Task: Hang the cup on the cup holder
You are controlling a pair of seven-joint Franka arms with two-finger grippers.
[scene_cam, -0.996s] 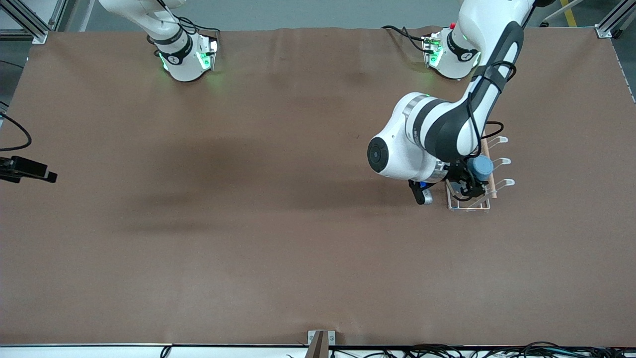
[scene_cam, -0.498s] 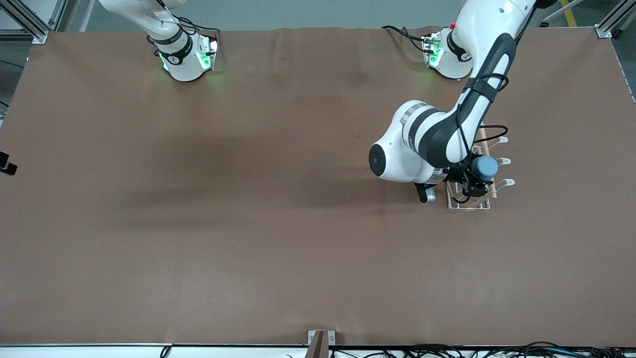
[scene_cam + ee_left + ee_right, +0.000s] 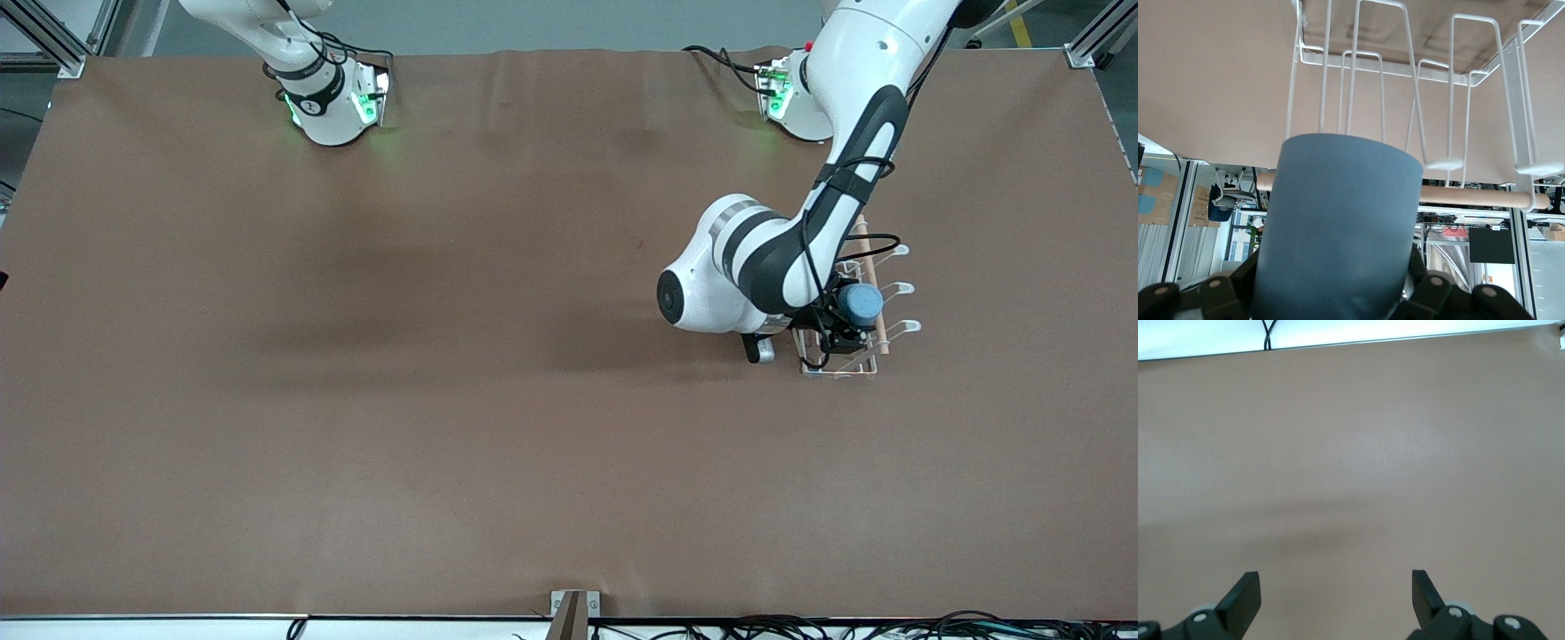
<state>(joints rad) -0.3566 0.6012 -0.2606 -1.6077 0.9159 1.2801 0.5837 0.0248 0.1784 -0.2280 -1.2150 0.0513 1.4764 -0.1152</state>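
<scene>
My left gripper (image 3: 843, 327) is shut on the light blue cup (image 3: 861, 302) and holds it over the white wire cup holder (image 3: 836, 367), beside the wooden rod (image 3: 872, 267). In the left wrist view the cup (image 3: 1341, 220) fills the space between my black fingers (image 3: 1238, 287), with its wider end toward the cup holder (image 3: 1371, 60). The wires of one prong run out of sight at the cup's rim. I cannot tell whether that prong is inside the cup. My right gripper (image 3: 1336, 583) is open and empty over bare table. It does not show in the front view.
The cup holder stands toward the left arm's end of the brown table (image 3: 444, 356). Three looped prongs (image 3: 898, 289) stick out from it. The left arm's wrist (image 3: 711, 284) hangs over the table beside the rack. Both arm bases are at the table's edge.
The left arm's upper links swung a little while the cup stayed over the rack, shifting only slightly. A black part at the front view's edge toward the right arm's end slid out of view.
</scene>
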